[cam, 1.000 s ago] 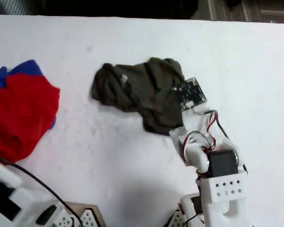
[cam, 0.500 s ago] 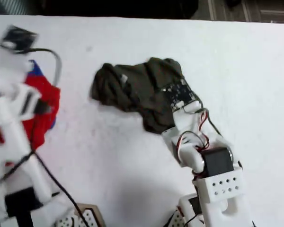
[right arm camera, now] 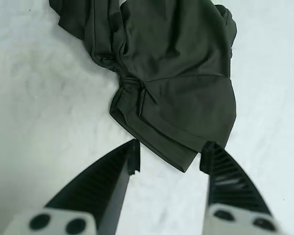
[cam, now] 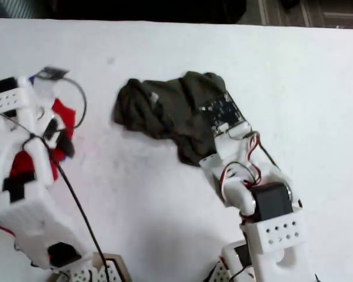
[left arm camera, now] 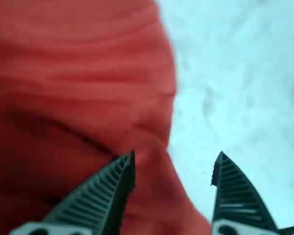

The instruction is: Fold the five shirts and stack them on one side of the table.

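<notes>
A crumpled dark olive shirt [cam: 170, 111] lies in the middle of the white table [cam: 294, 76]. My right gripper [right arm camera: 169, 152] hovers open just above the shirt's [right arm camera: 171, 78] near hem, one finger on each side of a corner. A folded red shirt [cam: 62, 114] lies at the table's left edge, mostly covered by my left arm [cam: 23, 170] in the high view. The left gripper [left arm camera: 174, 164] is open over the red shirt's [left arm camera: 73, 83] edge, one finger above the cloth, the other above bare table.
The right arm [cam: 265, 205] stands at the front right. A cable [cam: 76, 205] trails from the left arm across the front left of the table. The table's right half and far strip are bare white surface.
The left arm swung in from the front left and now stands over the red shirt. The right gripper shifted slightly left and farther in over the olive shirt's hem.
</notes>
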Available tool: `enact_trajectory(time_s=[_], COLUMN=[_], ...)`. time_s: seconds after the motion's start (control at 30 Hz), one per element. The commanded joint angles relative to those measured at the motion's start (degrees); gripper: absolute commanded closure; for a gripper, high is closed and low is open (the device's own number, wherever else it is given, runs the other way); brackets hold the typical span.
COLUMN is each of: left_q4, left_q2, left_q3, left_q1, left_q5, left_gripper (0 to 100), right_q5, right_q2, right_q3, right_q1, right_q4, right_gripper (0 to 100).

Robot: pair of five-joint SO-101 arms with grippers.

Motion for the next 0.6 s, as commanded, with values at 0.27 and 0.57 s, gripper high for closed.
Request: enact_trajectory(time_s=[0.27, 0.57], left_q4=[11.1, 10.8], left_q2=[13.6, -7.2], left_q3=[-36.9, -26.5], left_q1=[-22.3, -17.5], left_q5=[-5.0, -5.2], left_gripper=[74, 74], right_q5=[0.0, 0.6], right_q2=[22.5, 38.5], right_q3=[-20.7, -32.7], right_q1=[4.4, -0.1], right_q4=[8.8, 11.3], right_gripper=[77.5, 77.6])
